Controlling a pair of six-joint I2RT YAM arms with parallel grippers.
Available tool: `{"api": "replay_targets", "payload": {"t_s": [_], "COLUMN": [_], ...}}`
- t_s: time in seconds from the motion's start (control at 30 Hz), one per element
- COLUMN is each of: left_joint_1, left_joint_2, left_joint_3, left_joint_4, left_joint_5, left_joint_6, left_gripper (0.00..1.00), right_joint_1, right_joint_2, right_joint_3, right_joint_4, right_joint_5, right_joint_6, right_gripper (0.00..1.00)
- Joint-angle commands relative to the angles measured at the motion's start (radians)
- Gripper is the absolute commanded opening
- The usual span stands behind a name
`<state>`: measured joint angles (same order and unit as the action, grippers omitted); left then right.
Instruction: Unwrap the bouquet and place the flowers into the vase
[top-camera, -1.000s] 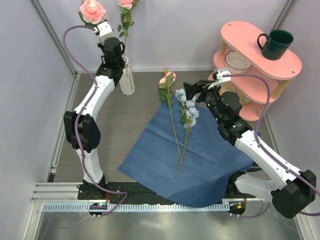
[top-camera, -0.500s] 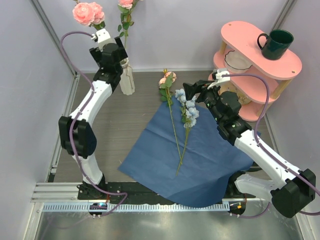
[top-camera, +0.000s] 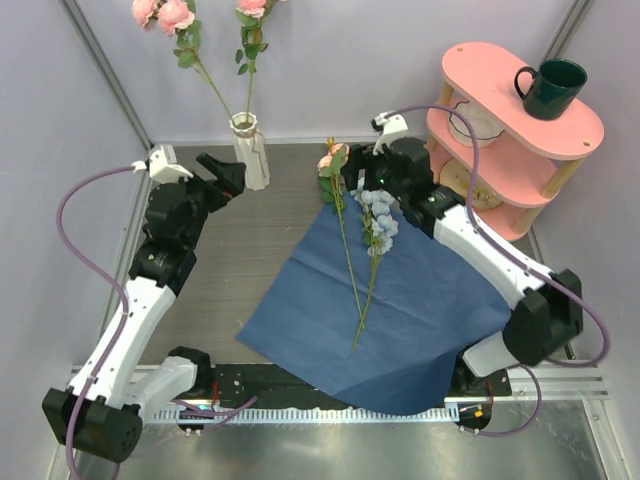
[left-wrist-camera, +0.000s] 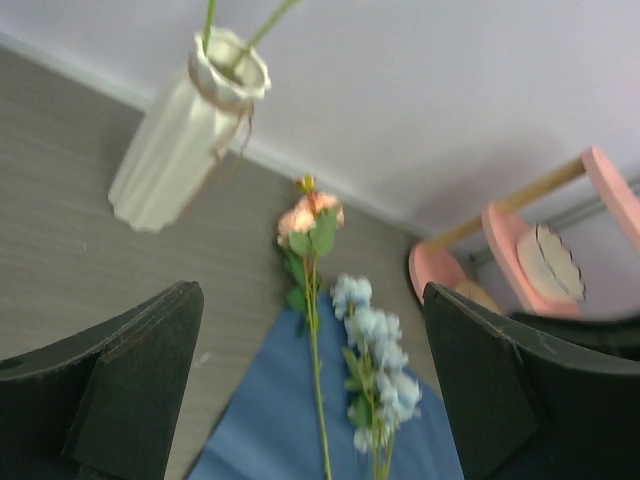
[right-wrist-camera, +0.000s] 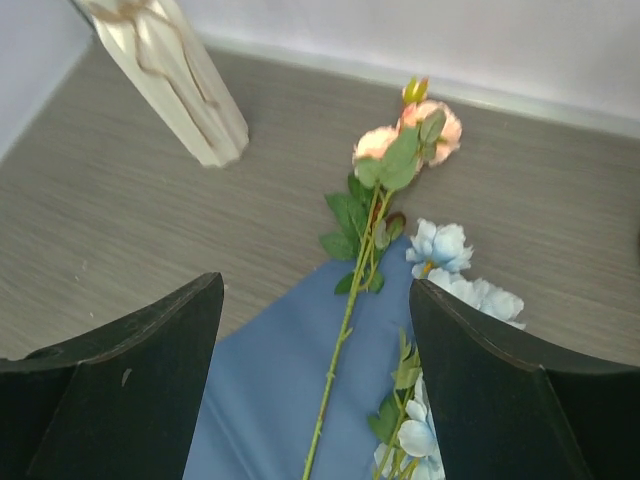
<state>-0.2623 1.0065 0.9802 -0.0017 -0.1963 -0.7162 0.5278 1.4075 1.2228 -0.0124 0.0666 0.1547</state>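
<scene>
Upper left, two pink roses (top-camera: 165, 14) stand in the vase (top-camera: 252, 158); the left gripper (top-camera: 228, 175) beside it gapes empty. At centre the right gripper (top-camera: 360, 183), likewise wide and empty, hovers over flowers (top-camera: 378, 215) lying on blue paper (top-camera: 420, 310).

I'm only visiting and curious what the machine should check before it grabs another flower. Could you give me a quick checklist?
1. Right gripper open and empty: ok.
2. Right gripper lined up over the peach rose: ok, its stem runs between the fingers in the wrist view.
3. Left gripper open, holding nothing, apart from the vase: ok.
4. Vase upright, two pink roses standing in it: ok.
5. Room in the vase's narrow neck for another stem: cannot tell.
6. Peach rose free of the pale blue flower beside it on the blue paper wrap: cannot tell, they lie very close.
</scene>
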Motion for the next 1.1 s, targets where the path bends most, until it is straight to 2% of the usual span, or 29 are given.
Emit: {"api": "replay_targets", "payload": {"t_s": [0.0, 0.07, 0.2, 0.5, 0.53, 0.67, 0.83, 1.07], "left_joint_1": [0.003, 0.003, 0.002, 0.003, 0.002, 0.003, 0.003, 0.003], "left_joint_2": [-0.121, -0.190, -0.259, -0.215, -0.213, -0.212, -0.204, -0.195], "left_joint_3": [-0.041, -0.043, -0.075, -0.093, -0.095, -0.110, -0.120, -0.129], "left_joint_4": [-0.178, -0.254, -0.281, -0.271, -0.264, -0.247, -0.235, -0.222], "left_joint_5": [0.172, 0.172, 0.164, 0.265, 0.267, 0.267, 0.271, 0.290], "left_joint_6": [-0.022, 0.001, -0.003, -0.052, -0.060, -0.065, -0.068, -0.080], "left_gripper": [0.95, 0.95, 0.95, 0.92, 0.92, 0.91, 0.91, 0.91], "right_joint_1": [-0.002, -0.002, -0.002, -0.002, 0.000, -0.002, -0.002, -0.002], "right_joint_2": [0.191, 0.318, 0.489, 0.738, 0.774, 0.832, 0.860, 0.909], "right_joint_3": [0.216, 0.325, 0.441, 0.630, 0.645, 0.707, 0.734, 0.768], "right_joint_4": [-0.323, -0.455, -0.572, -0.715, -0.724, -0.768, -0.775, -0.807], "right_joint_5": [-0.054, -0.092, -0.099, -0.106, -0.113, -0.111, -0.119, -0.111], "right_joint_6": [0.002, -0.001, 0.003, 0.081, 0.086, 0.091, 0.100, 0.101], "right_gripper": [0.81, 0.79, 0.75, 0.66, 0.63, 0.52, 0.30, 0.25]}}
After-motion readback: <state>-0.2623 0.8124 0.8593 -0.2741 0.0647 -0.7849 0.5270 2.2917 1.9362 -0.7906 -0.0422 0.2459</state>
